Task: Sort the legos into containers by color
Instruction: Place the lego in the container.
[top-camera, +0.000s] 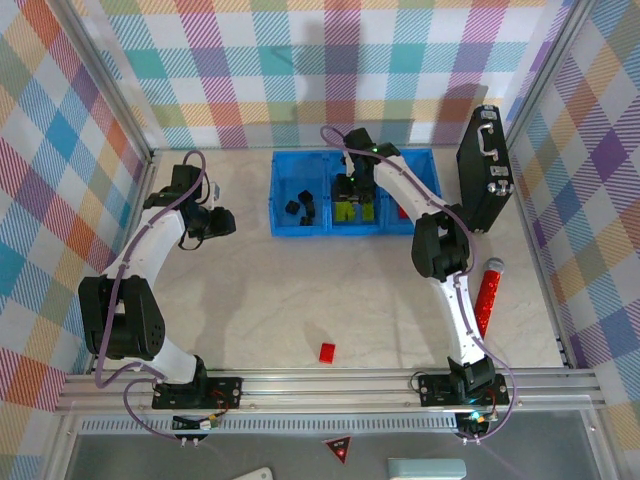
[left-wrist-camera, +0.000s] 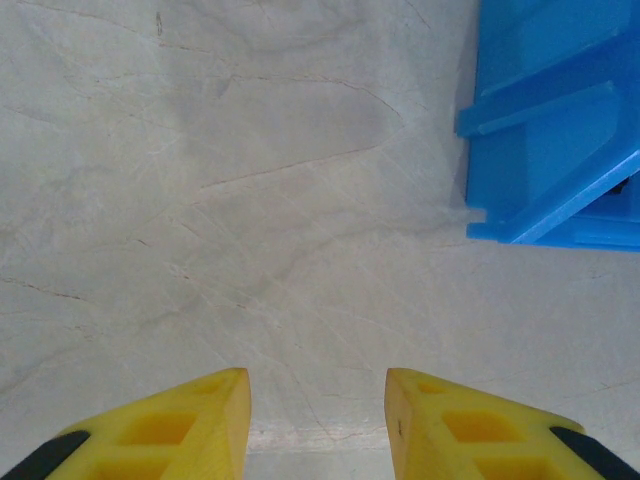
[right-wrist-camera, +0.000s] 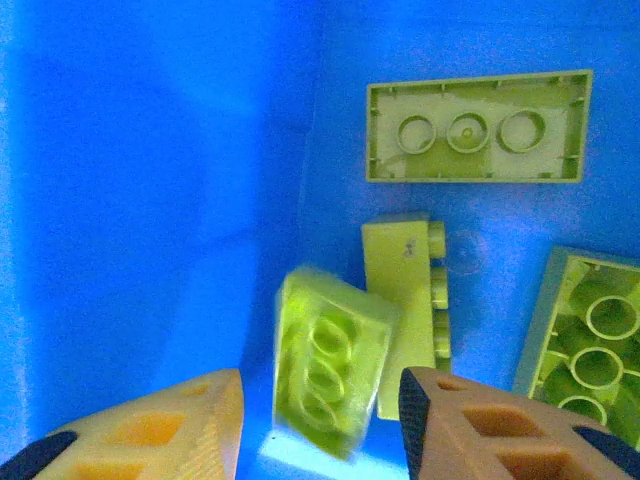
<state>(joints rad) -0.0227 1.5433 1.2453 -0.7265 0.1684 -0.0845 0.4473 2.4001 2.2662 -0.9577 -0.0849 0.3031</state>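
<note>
walls (top-camera: 300, 60): pastel plaid cloth | tabletop (top-camera: 300, 300): pale marbled beige | near edge: aluminium rail (top-camera: 330, 385)

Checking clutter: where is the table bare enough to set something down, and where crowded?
Bare: the table between the blue tray, the red brick and the left gripper. Crowded: the tray's middle compartment, green bricks under the right gripper.

- Ahead of the left tool (left-wrist-camera: 317, 420) the surface (left-wrist-camera: 200, 200) lies bare; the blue tray (left-wrist-camera: 540, 150) blocks the way ahead-right.
- Ahead and right of the right tool (right-wrist-camera: 320, 430), lime bricks (right-wrist-camera: 475, 127) crowd the tray floor; a blurred brick (right-wrist-camera: 330, 360) fills the gap between its fingers; leftward is bare.
</note>
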